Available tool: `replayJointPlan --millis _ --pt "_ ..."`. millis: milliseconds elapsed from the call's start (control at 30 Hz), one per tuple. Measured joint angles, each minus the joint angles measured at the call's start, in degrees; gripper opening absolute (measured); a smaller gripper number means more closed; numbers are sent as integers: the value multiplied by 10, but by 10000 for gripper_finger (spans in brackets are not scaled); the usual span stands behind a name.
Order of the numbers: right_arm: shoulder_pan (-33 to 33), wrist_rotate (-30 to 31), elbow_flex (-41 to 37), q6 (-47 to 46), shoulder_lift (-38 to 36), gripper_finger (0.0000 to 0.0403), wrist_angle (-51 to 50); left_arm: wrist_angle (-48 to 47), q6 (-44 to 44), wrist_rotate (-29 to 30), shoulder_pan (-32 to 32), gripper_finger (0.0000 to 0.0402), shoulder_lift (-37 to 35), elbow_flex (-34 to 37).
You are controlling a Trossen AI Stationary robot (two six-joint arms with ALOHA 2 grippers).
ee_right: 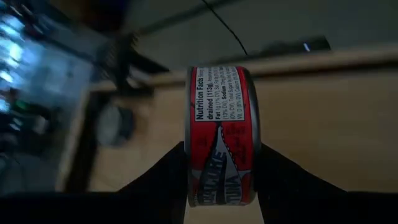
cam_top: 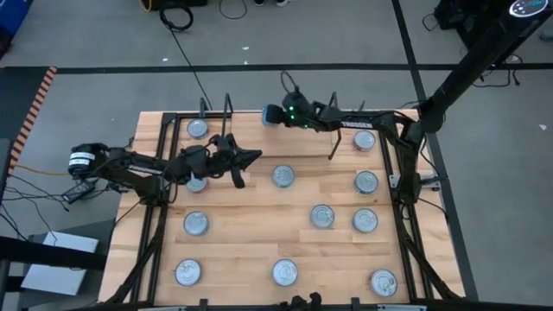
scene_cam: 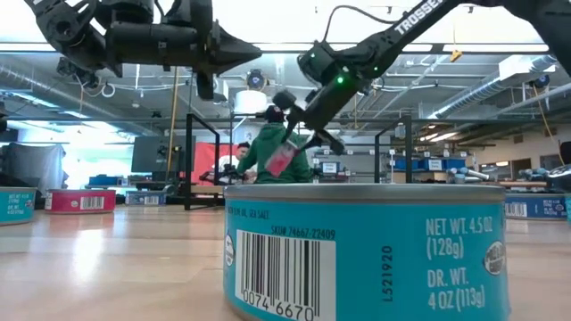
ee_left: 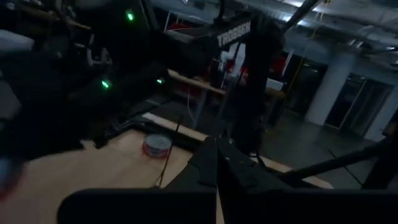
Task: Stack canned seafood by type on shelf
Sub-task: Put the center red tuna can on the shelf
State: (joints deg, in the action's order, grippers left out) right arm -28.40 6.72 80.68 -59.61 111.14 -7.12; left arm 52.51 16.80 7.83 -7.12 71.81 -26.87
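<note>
Above the table's (cam_top: 259,207) back edge, my right end effector (ee_right: 219,165) reaches leftward, clamped on a red tin (ee_right: 219,134) held on edge; my left end effector (cam_top: 251,159) hovers nearby, closed together.

Robotics lab: open hall, exposed ceiling ducts (scene_cam: 53,85), workbenches (scene_cam: 446,174)

The right gripper (ee_right: 219,171) clamps a red-labelled tin (ee_right: 219,134) on edge between its fingers (ee_right: 163,180) (nutrition text facing out); beyond it, wooden tabletop (ee_right: 323,118).
</note>
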Motion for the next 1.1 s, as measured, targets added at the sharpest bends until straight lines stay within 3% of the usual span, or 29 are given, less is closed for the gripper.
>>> replayJointPlan --millis 167,467,767,1100 --pt "1 -45 1 25 0 147 -71 0 2 -21 -8 1 -1 0" --pt "1 -53 3 46 -2 147 -109 -12 1 -25 -8 1 -1 0" --pt "-10 -68 0 62 1 259 -154 -13 3 -24 -8 1 -1 0" --pt "-19 -64 2 116 -19 268 -174 -17 18 -24 -8 1 -1 0"
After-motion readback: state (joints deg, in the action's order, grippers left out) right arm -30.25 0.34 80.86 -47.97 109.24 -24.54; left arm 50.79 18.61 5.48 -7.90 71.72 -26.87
